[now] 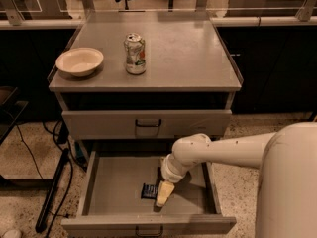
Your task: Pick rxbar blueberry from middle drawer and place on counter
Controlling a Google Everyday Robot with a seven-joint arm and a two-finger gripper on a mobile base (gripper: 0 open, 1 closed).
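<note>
Gripper: the gripper is down inside the open drawer, near its front. It is pale and points down at the drawer floor.
Jaws: they are wide apart and hold nothing.
Arm: the fat cream arm comes in from the right side and bends down over the drawer's right half.
Rxbar blueberry: the rxbar blueberry is a small dark bar. It lies flat on the drawer floor, just beside the gripper, on the gripper's left in this view. It looks like they touch, but that is not sure.
Middle drawer: the middle drawer is grey metal and is pulled far out. It is the lowest drawer. A small dark handle sits on its front.
Upper drawer: the upper drawer is pushed in. It has a dark handle in the middle.
Tabletop: the tabletop is the flat grey top of the cabinet, with low rims at the sides.
Can: a silver drink can stands upright on the tabletop, left of the middle.
Bowl: a pale round bowl sits on the tabletop near the left edge, apart from the can.
Floor: the speckled floor is around the cabinet, with a dark cable on the left.
</note>
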